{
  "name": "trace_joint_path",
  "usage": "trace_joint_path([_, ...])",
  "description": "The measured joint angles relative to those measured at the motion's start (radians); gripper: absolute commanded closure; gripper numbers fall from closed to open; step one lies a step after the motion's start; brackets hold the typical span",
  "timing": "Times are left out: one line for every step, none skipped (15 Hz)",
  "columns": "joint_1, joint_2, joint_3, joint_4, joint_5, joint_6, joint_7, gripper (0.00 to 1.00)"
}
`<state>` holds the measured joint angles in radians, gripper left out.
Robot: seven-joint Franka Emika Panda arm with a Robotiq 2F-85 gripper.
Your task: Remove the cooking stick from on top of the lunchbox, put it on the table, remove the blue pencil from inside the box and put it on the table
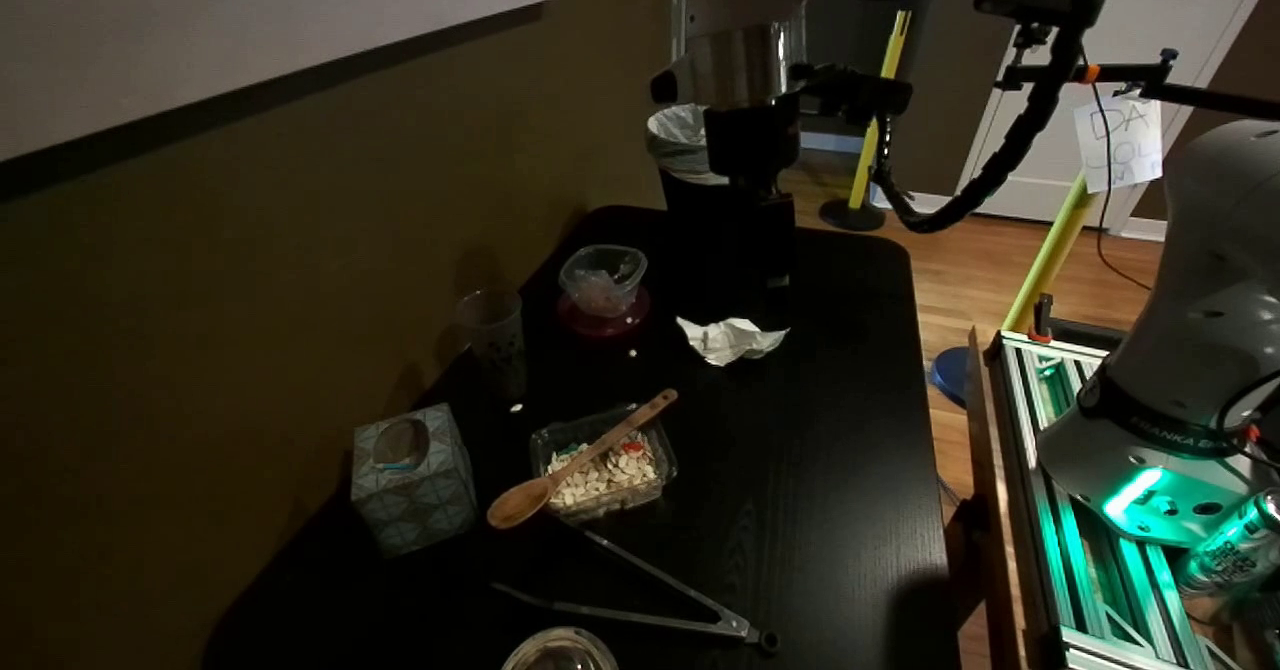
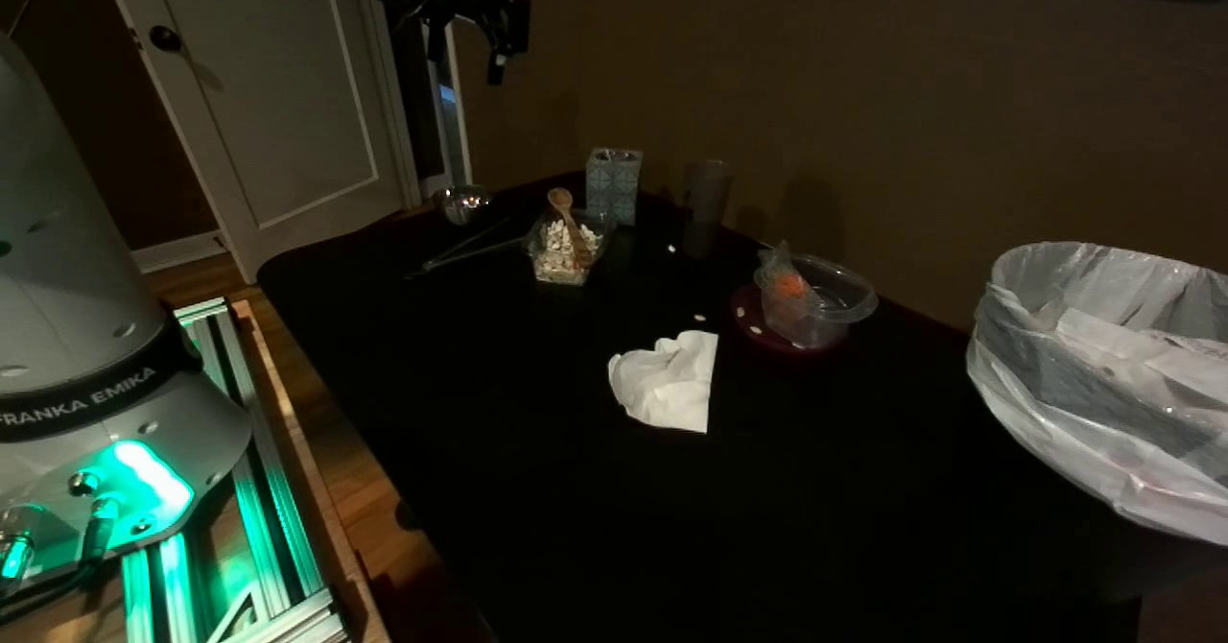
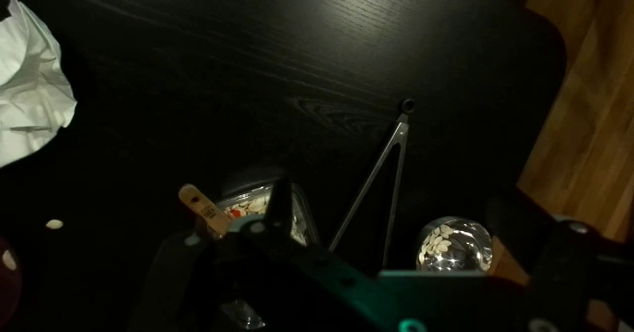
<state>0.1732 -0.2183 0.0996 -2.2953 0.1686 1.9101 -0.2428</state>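
1 wooden spoon [image 1: 600, 448], the cooking stick, rests diagonally on top of the lunchbox [image 1: 625, 500], a shallow clear tray containing pale seeds [image 1: 605, 477]. In an exterior view, the bowl end of the spoon overhangs the near left side of the tray, and the handle end projects past the far right side. The box [image 1: 425, 495], a patterned cube, stands upright on the table [image 1: 830, 450], left of the lunchbox and apart from it. A thin blue strip [image 1: 397, 466] shows in its oval top opening; whether this is the pencil cannot be determined. The gripper [image 2: 466, 67] is positioned above the table, well apart from the spoon. Its 2 fingers [image 2: 496, 72] are spread wide, and the space between them is empty. Metal tongs [image 1: 735, 623] lie in a V on the near side of the lunchbox, hinge toward the right. In the wrist view, a round shiny bowl [image 3: 473, 250] with seeds inside sits right of the tongs. A crumpled white napkin [image 1: 730, 340] lies on the far side of the lunchbox. To the napkin's left, a clear container [image 1: 633, 285] rests on a dark red dish [image 1: 600, 330].
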Motion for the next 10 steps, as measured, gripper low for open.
trace_joint_path([0.000, 0.001, 0.001, 0.001, -0.003, 0.001, -0.002, 0.00])
trace_joint_path([0.000, 0.006, 0.005, 0.003, -0.014, 0.026, -0.005, 0.00])
trace_joint_path([0.000, 0.021, 0.010, 0.008, -0.032, 0.068, -0.009, 0.00])
trace_joint_path([0.000, 0.047, 0.016, 0.017, -0.063, 0.115, -0.016, 0.00])
trace_joint_path([0.000, 0.084, 0.021, 0.031, -0.097, 0.164, -0.026, 0.00])
trace_joint_path([0.000, 0.131, 0.024, 0.050, -0.136, 0.205, -0.039, 0.00])
trace_joint_path([0.000, 0.181, 0.025, 0.072, -0.169, 0.236, -0.049, 0.00])
trace_joint_path([0.000, 0.237, 0.025, 0.098, -0.194, 0.260, -0.063, 0.00])
trace_joint_path([0.000, 0.288, 0.026, 0.123, -0.208, 0.275, -0.081, 0.00])
trace_joint_path([0.000, 0.339, 0.029, 0.150, -0.218, 0.287, -0.103, 0.00])
